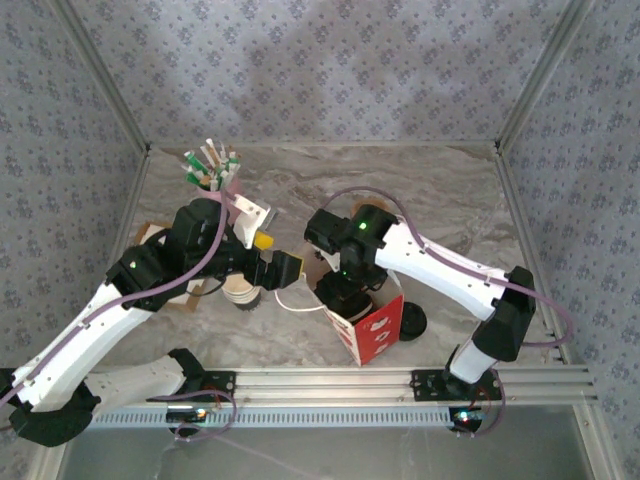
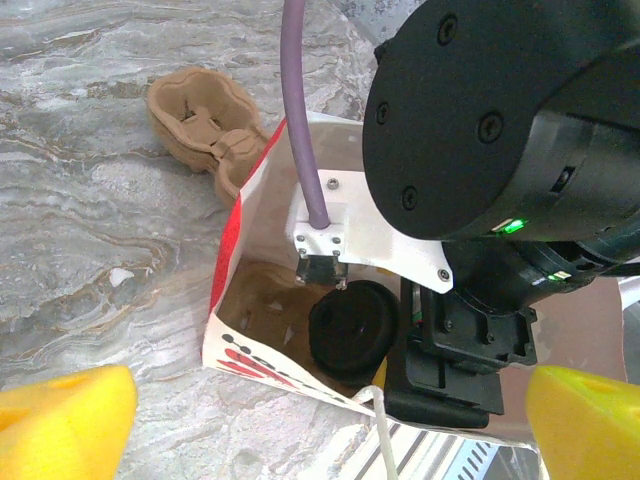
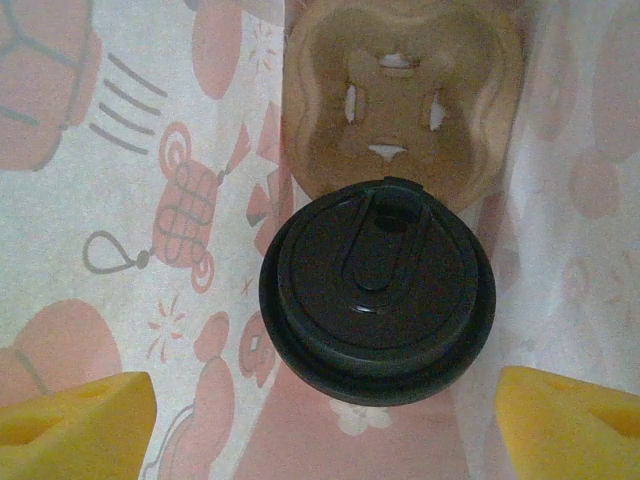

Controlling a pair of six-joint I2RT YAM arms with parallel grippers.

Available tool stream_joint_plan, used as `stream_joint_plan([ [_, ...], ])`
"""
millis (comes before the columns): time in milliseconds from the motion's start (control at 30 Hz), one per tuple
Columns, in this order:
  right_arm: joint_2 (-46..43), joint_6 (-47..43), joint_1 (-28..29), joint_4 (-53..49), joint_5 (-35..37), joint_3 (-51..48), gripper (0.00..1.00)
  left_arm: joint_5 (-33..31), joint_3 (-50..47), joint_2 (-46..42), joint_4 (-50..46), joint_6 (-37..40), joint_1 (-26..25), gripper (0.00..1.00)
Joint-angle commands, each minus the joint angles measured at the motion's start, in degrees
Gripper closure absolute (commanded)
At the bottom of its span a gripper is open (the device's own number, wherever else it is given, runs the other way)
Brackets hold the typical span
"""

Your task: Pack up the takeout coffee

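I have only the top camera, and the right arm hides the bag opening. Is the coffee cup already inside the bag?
Observer: Yes. The coffee cup is down inside the bag, its black lid facing up.
Operator: Does the right gripper hold it?
Observer: No. The right gripper is open above it, its fingers wide of the lid.
Operator: What is beside the bag?
Observer: A brown cardboard tray lies on the table, just outside the bag.

Soft, even light falls on the table (image 1: 430, 190), shadows faint. Inside the paper bag (image 3: 150, 150) it glows pink; the right tool (image 3: 320, 425) shows blurred yellow fingertips (image 3: 70, 425) up close.
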Motion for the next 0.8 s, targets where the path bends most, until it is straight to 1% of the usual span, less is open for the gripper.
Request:
stream_joint_plan([
  [0,-1.6,0.9,0.3,-0.5,-0.2,-0.9,0.11,-0.4,1.7,-0.1,0.2,0.7,-0.4,0.01],
  [133,-2.0,1.0,0.1,0.1,-0.4,-2.0,0.11,-0.3,1.5,-0.2,0.1,0.5,-0.3,0.02],
  [267,-2.4,1.1,-0.4,1.0,-0.5,-3.1,0.11,-0.5,1.4,0.0,0.1,0.3,-0.3,0.06],
  [633,-2.8,1.6,-1.6,2.7,-1.2,-4.4,0.11,1.0,-0.8,-0.5,1.6,-1.3,-0.3,0.21],
  [767,-2.9,1.8,-1.7,2.9,-0.9,-4.6,0.12,1.7,-2.3,-0.7,2.6,-2.2,-0.4,0.24],
])
